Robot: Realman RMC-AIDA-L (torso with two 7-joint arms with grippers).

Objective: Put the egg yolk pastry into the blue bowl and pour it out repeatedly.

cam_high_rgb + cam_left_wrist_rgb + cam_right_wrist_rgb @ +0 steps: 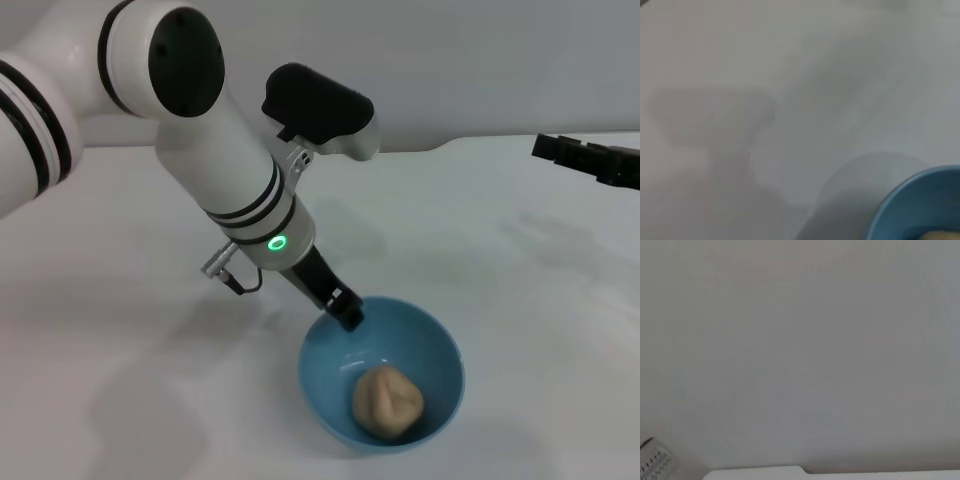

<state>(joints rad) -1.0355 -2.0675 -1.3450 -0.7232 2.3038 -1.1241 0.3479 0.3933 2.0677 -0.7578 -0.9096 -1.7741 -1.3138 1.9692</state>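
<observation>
Glossy light blue down in the lower middle of the head view: that's the blue bowl, sitting upright on the white table. Inside it, toward the lower right of the basin, rests the egg yolk pastry, a pale tan lump with a crease across its top, well below the rim.

The left arm sweeps in from the upper left of the frame, white with black bands and a green ring glowing near the wrist. Its left gripper comes down dark and narrow onto the bowl's upper left rim. It looks to be opening at that rim, though from this angle the black tips merge into one shape, so I can't truly tell how the jaws stand.

In the left wrist view, a curve of the bowl shows at the lower right corner, with a sliver of the pastry at the very bottom edge and bare table and soft shadows across the rest.

Over at the right edge of the head view, upper part, the right gripper hangs well apart from the bowl, only a black strip of it showing; its jaws I can't read either. The right wrist view gives only a pale surface.
</observation>
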